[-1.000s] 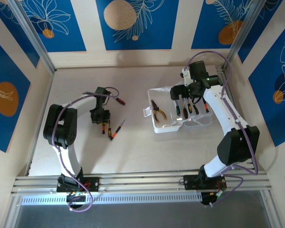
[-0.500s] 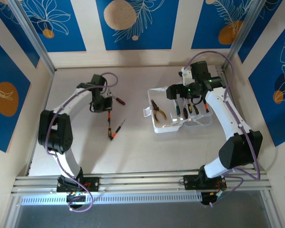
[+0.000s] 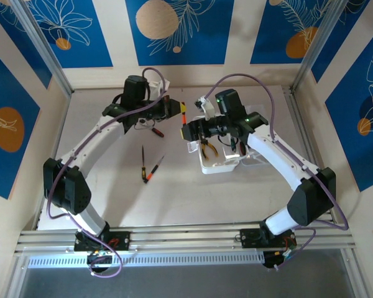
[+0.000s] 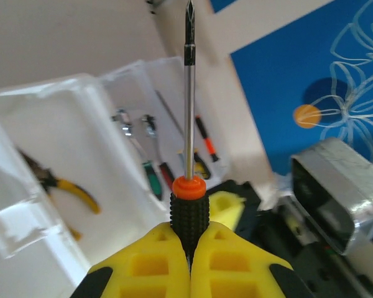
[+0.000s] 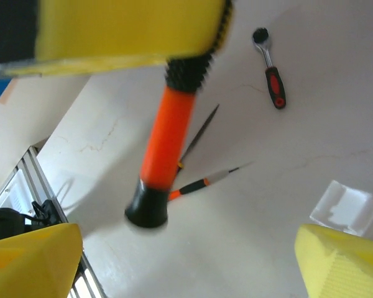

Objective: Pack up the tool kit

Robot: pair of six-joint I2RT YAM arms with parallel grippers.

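Upper centre: the left end effector [image 3: 172, 109], clenched on an orange-handled screwdriver [image 3: 183, 114], has swung up from the tabletop [image 3: 174, 198] toward the right end effector [image 3: 189, 131], released and empty beside the case [image 3: 221, 164]; handover likely.

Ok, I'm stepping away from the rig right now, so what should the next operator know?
Left gripper: shut on the orange-and-black screwdriver, held up beside the case.
Right gripper: open, empty, facing that screwdriver's handle end; it looks like a handover.
Done: pliers and several slim tools lie in the open case.
Left: pack the held screwdriver, then the ratchet, dark screwdriver and orange screwdriver on the table; close the lid.
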